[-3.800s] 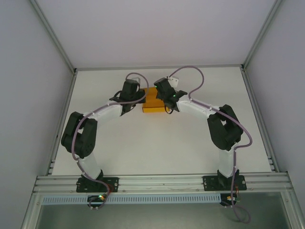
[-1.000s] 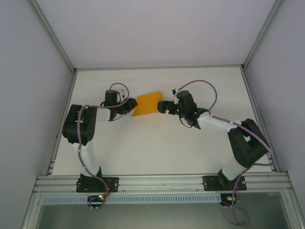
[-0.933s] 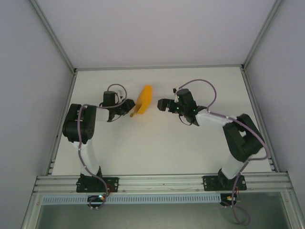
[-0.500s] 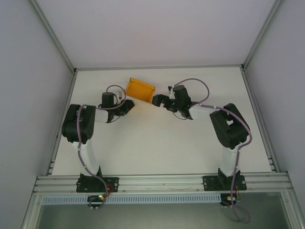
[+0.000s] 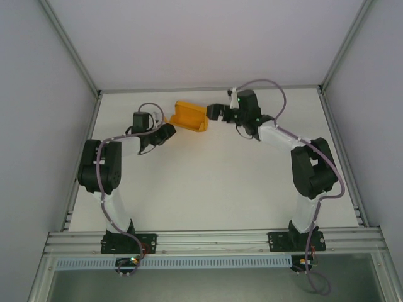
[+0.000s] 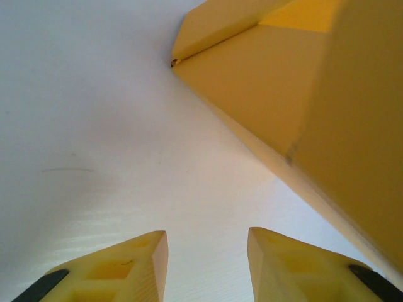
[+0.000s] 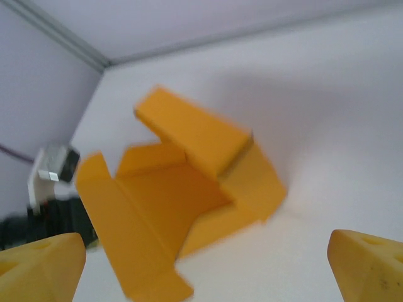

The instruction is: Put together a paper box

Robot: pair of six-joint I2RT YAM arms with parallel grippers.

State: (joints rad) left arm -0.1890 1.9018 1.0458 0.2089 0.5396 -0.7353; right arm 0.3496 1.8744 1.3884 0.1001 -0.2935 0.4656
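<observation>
While the half-folded paper box (image 5: 190, 116) lies between the left gripper (image 5: 167, 130) and right gripper (image 5: 213, 112) — both empty, fingers apart — bracing one wall before tucking flaps seems wisest.

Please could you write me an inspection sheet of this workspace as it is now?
Surface: white table, flat.
Job's things: orange-yellow paper box, partly folded, flaps open, lying at the table's far side.
Clutter: nothing seen.
Grippers: left gripper open, box just ahead, not between its fingers; right gripper wide open, facing the box, holding nothing.
Cables: purple-grey cables run along both arms, one looping above the right gripper.
Surroundings: pale walls, aluminium rail at the near edge.
</observation>
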